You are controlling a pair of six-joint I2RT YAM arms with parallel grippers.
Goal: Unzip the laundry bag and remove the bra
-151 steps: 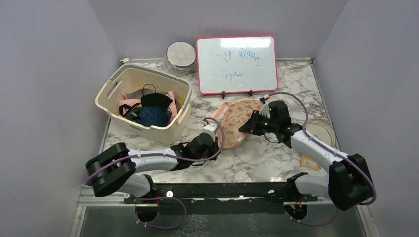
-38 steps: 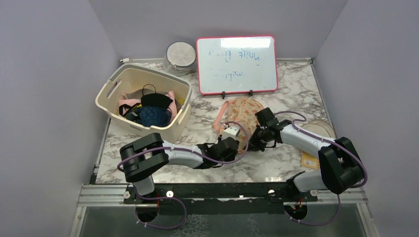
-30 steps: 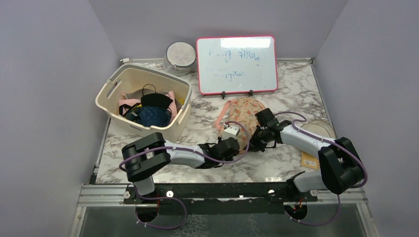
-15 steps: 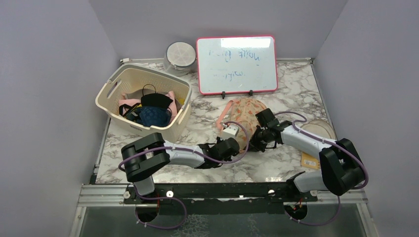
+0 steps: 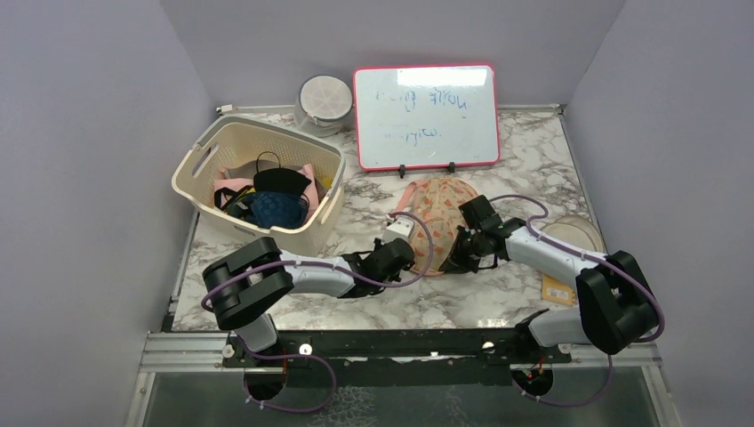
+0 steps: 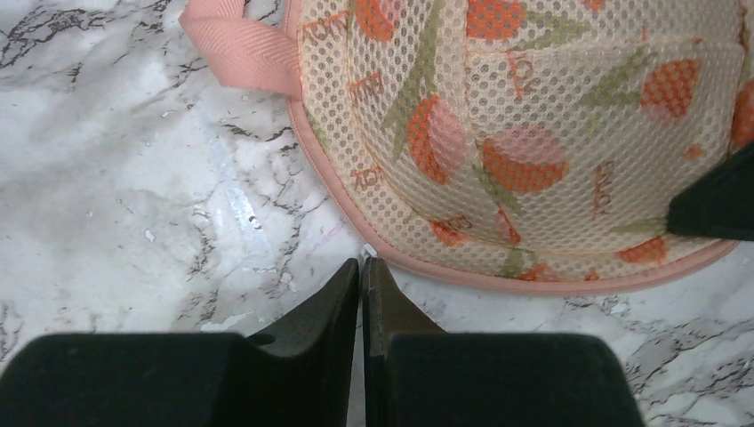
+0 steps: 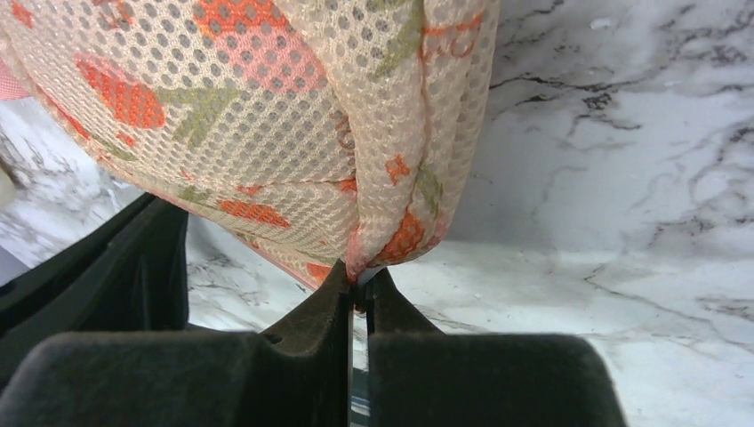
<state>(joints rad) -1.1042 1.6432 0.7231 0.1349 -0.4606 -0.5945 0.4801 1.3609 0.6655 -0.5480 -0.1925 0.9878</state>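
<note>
Your left gripper (image 6: 362, 267) has its fingers pressed flat together, tips down on the marble table (image 6: 124, 169) right at the pink trim (image 6: 462, 272) of the laundry bag (image 6: 533, 124). A tiny pale speck sits at the tips, and you cannot tell whether anything is pinched between them. Your right gripper (image 7: 360, 286) is clamped on a puckered fold at the bag's opposite edge, the mesh bunching up from its tips. The bag lies on the table between your two grippers, just in front of the whiteboard (image 5: 425, 116), with its pink loop (image 6: 238, 49) on its left side toward the back. Its peach mesh is printed with orange fruit and green leaves, plus small orange lettering too fine to read. The red-framed whiteboard bears faint blue handwriting in two lines, not legible either. Off to the left stands a cream perforated basket (image 5: 284, 238) holding dark, blue and pink garments, and a round white container (image 5: 324, 100) sits behind it.
</note>
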